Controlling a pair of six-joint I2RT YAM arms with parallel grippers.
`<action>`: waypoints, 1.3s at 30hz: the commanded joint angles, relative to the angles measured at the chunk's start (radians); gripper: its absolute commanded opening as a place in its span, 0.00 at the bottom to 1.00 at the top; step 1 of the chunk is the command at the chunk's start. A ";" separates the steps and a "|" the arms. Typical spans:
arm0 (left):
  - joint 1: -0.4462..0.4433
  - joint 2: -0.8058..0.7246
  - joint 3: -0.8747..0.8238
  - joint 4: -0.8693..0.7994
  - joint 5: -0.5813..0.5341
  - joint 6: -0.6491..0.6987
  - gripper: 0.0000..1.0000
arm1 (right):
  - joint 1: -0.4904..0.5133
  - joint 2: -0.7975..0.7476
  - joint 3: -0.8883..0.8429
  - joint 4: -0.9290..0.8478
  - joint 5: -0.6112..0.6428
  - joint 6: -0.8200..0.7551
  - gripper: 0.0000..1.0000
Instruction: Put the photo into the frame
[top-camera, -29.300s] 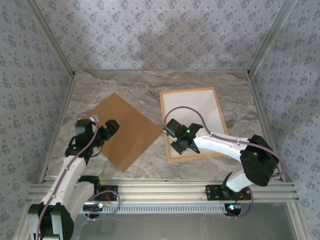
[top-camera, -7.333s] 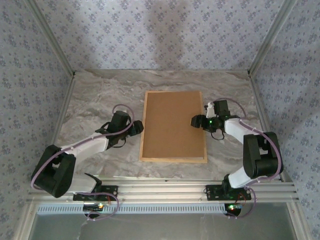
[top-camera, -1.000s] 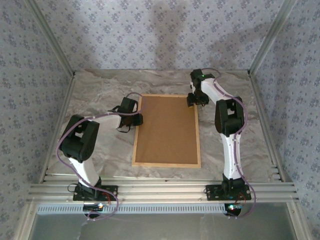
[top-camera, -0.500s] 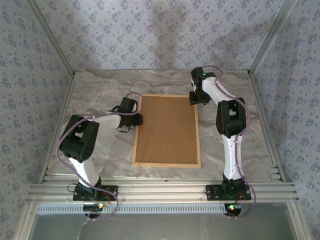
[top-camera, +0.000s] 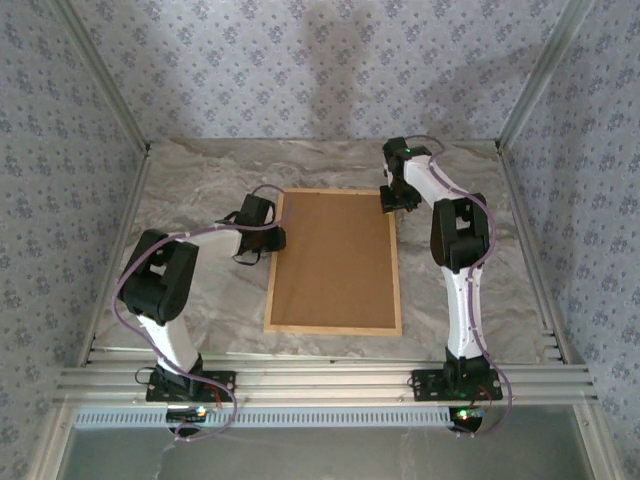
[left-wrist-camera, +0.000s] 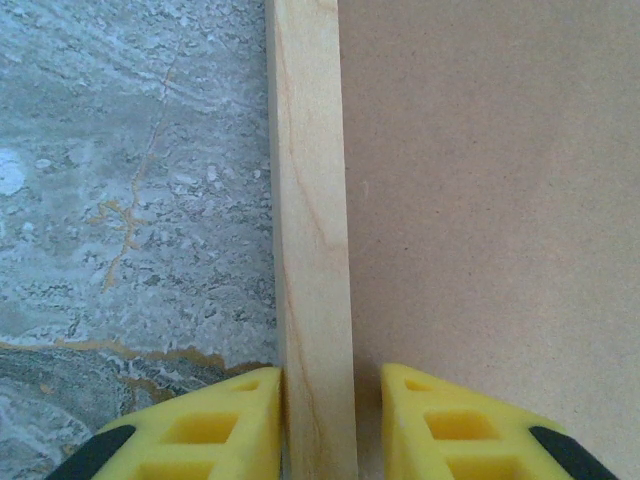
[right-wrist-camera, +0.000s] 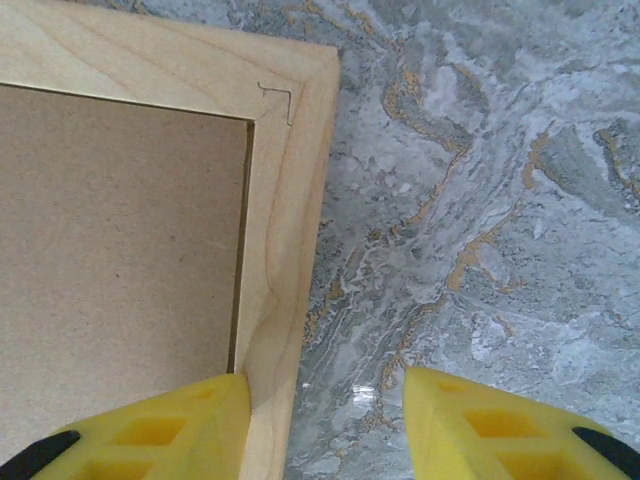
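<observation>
The light-wood frame (top-camera: 333, 328) lies face down on the marble table, with the brown backing board (top-camera: 335, 260) set in it. The photo is hidden. My left gripper (top-camera: 272, 238) sits at the frame's left rail near the far corner. In the left wrist view its yellow fingers (left-wrist-camera: 240, 410) stand part open astride that rail (left-wrist-camera: 310, 250), one on the table side and one on the board side. My right gripper (top-camera: 390, 202) hovers at the far right corner. It is open (right-wrist-camera: 325, 375), with one finger over the rail (right-wrist-camera: 290, 200) and the other over bare marble.
The marble table (top-camera: 200, 180) is bordered by patterned walls and an aluminium rail along the near edge (top-camera: 320, 380). A small metal staple (right-wrist-camera: 275, 95) sits in the frame's corner joint. Bare marble lies to the right of the frame (right-wrist-camera: 480, 200).
The right gripper's jaws have drawn closer together at the frame's far right corner. The left gripper and the frame have not moved over the last second.
</observation>
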 joint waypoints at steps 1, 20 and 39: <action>0.003 0.053 -0.027 -0.116 -0.002 0.028 0.30 | -0.006 0.044 0.013 -0.015 -0.016 -0.017 0.47; 0.003 0.054 -0.027 -0.120 0.001 0.038 0.30 | 0.046 0.116 0.019 -0.039 -0.015 -0.057 0.53; 0.006 0.052 -0.028 -0.123 0.001 0.045 0.29 | 0.076 0.172 0.105 -0.093 0.014 -0.098 0.57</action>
